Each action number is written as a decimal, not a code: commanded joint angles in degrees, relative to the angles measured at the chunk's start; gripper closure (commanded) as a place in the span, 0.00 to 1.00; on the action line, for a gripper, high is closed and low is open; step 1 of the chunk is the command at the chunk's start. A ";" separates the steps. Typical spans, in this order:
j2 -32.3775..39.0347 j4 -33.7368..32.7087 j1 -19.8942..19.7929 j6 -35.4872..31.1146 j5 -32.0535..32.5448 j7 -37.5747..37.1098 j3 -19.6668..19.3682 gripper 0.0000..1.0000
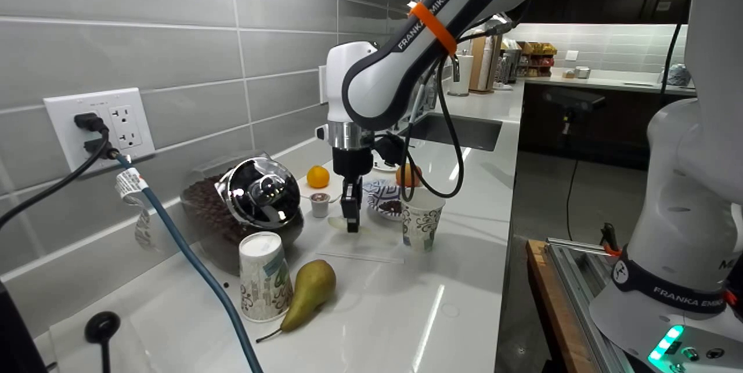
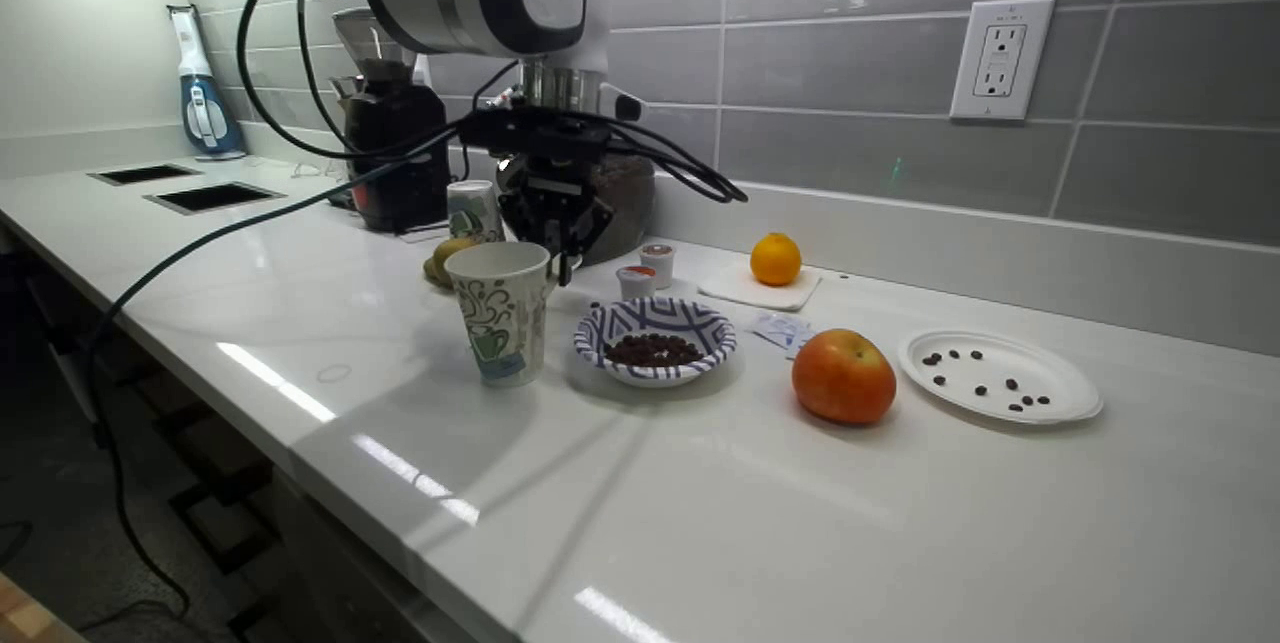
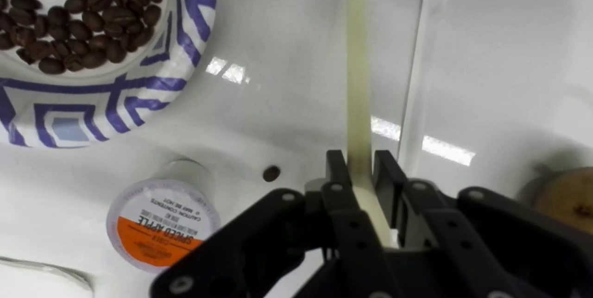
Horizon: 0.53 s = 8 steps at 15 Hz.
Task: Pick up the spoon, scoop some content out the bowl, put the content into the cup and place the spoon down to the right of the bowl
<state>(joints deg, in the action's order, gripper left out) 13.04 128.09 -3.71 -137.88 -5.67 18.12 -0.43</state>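
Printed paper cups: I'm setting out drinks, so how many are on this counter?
2: an upright cup beside the bowl, and an upside-down cup beside the pear. Others could be hidden behind the jar.

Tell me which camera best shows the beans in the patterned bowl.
The wrist view: individual beans show up close, some creases visible, though the picture's edge cuts off the bowl. Both exterior views show them as a small dark patch.

The gripper (image 3: 360, 161) has the spoon (image 3: 357, 80) between its jaws; in the wrist view, ahead-left lies the bowl (image 3: 157, 82), beans (image 3: 92, 20) inside; in an exterior view, the cup (image 1: 421, 223) stands right of the gripper, the pear (image 1: 310, 292) before-left of it.
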 commanded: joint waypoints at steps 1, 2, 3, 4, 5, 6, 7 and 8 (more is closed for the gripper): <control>0.53 -0.64 -0.89 -0.72 -2.88 -5.24 -0.22 0.95; 0.73 -0.61 -1.05 -1.57 -3.37 -6.44 -0.36 0.95; 0.88 -0.59 -1.13 -3.12 -3.42 -7.60 -0.56 0.95; 1.15 -0.80 -1.18 -4.44 -3.41 -8.69 -0.69 0.95; 1.40 -0.94 -1.17 -5.57 -3.06 -9.75 -0.82 0.95; 1.73 -1.14 -1.29 -6.79 -3.32 -10.33 -0.75 0.95; 2.02 -1.32 -1.30 -7.64 -3.29 -11.04 -0.73 0.95; 2.32 -1.47 -1.38 -8.36 -3.58 -11.43 -0.57 0.95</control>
<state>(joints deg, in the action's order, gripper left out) 13.66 128.02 -4.99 -143.93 -7.46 8.47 -1.23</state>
